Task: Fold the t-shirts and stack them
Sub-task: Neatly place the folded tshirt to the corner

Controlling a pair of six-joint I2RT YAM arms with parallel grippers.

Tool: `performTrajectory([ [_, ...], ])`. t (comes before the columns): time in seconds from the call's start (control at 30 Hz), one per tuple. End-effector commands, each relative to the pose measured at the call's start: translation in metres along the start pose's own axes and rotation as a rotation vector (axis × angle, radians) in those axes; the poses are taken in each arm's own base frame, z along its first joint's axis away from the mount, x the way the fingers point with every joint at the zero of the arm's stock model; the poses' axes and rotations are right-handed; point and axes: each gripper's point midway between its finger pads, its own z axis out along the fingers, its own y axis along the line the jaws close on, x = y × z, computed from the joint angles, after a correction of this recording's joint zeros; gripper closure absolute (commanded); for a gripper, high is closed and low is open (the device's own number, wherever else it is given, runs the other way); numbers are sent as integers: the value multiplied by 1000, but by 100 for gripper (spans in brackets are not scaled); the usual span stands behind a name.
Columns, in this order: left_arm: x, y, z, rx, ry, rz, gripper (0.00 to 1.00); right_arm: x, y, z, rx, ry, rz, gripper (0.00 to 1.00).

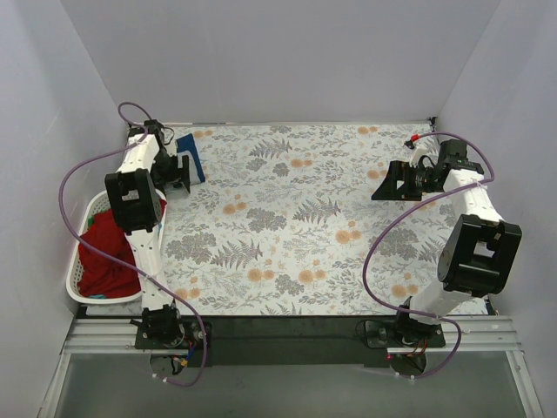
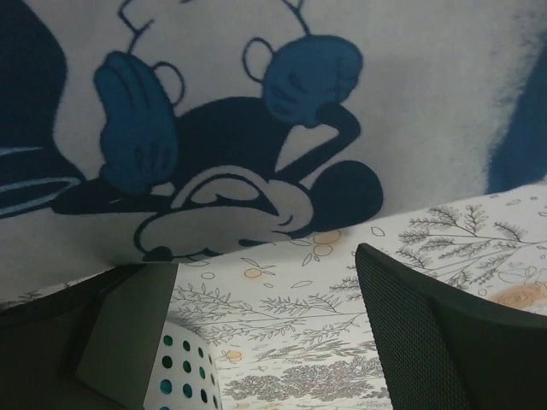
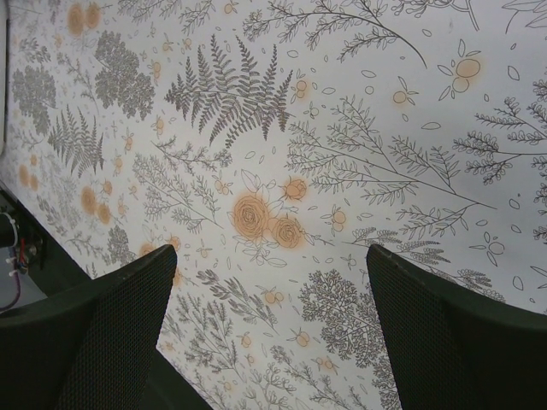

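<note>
- Floral-covered counter [image 1: 296, 261], white walls.
- Navy t-shirt [image 1: 191, 157] folded at far left corner, likely starting the stack; my left claw [image 2: 265, 265] spread just beside it.
- Red t-shirt [image 1: 109, 252] waits in basket [image 1: 83, 296], beside left edge.
- Right claw [image 3: 269, 256] spread, empty.

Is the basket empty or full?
Not empty: a red shirt lies heaped inside the basket, up to its rim.
</note>
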Motion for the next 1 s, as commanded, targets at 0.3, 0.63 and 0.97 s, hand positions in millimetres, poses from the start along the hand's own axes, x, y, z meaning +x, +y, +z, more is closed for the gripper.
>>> performTrajectory([
  [0.3,-50,36,17,-164,-180,74,12,-12,0,-6,4,-15,-28,2],
  [0.63,-85,39,21,-166,-258,131,7,-11,-1,-5,4,-12,-28,2],
  [0.97,-103,41,33,-170,-319,176,7,-9,-2,-4,8,-6,-25,2],
])
